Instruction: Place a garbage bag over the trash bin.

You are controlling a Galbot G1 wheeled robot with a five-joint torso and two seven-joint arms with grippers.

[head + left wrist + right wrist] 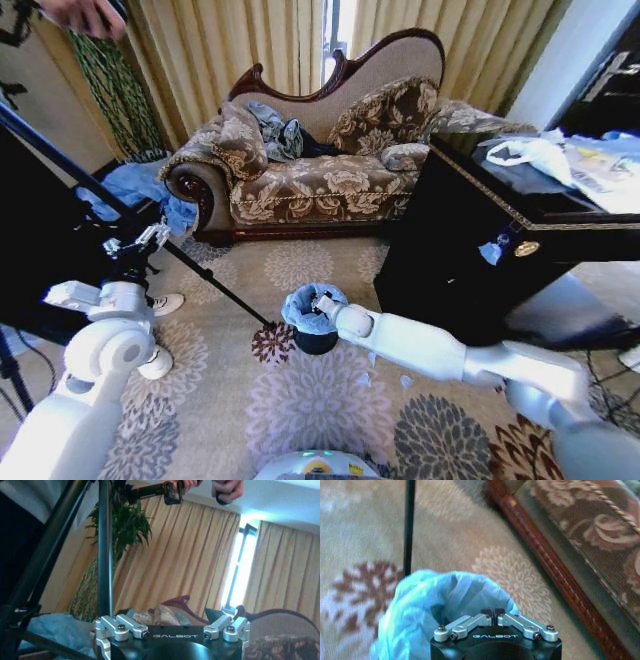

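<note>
Reaching toward the middle of the head view, the right gripper [322, 303] sat at the rim of the garbage bag [300, 307], which was draped over the trash bin [316, 344] on the floral carpet [300, 400]; a sofa [310, 170] stood above, and the left gripper [150, 237] hung at left. In the left wrist view, the left gripper [172, 620] stood spread before curtains [185, 558]. In the right wrist view, the right gripper [493, 612] was pressed together, pale bag [435, 603] bunched beneath.

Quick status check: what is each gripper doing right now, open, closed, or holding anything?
Left gripper: jaws open, holding nothing, raised near the tripod.
Right gripper: jaws closed at the rim of the garbage bag over the trash bin.
</note>
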